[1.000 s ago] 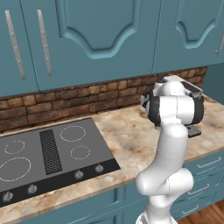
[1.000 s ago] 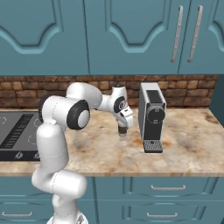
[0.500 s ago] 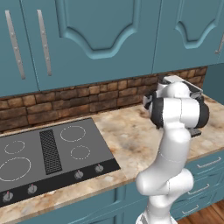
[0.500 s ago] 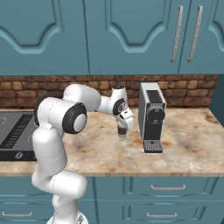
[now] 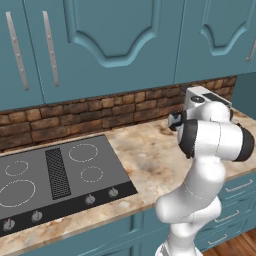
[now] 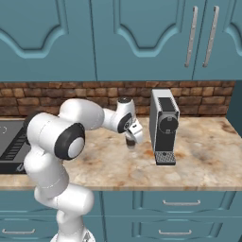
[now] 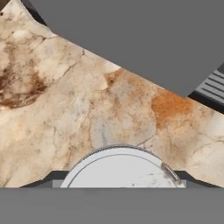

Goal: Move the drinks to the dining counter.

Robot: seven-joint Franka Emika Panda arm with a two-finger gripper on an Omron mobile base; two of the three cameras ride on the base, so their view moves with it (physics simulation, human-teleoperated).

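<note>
Little has moved since a second ago: our arm's shoulder has swung slightly, while the gripper [image 6: 131, 140] stays low over the same patch of counter.

From the left base camera we see one grey stovetop [image 5: 55, 182] set in the marble counter [image 5: 145, 160], with our own arm covering the hand.

From the right base camera we count one grey coffee machine [image 6: 164, 125] just beside the gripper, and a small dark thing under it, too blurred to name.

From the hand camera, one white-lidded paper cup [image 7: 122, 168] sits right at the fingers; we cannot tell whether they grip it.
</note>
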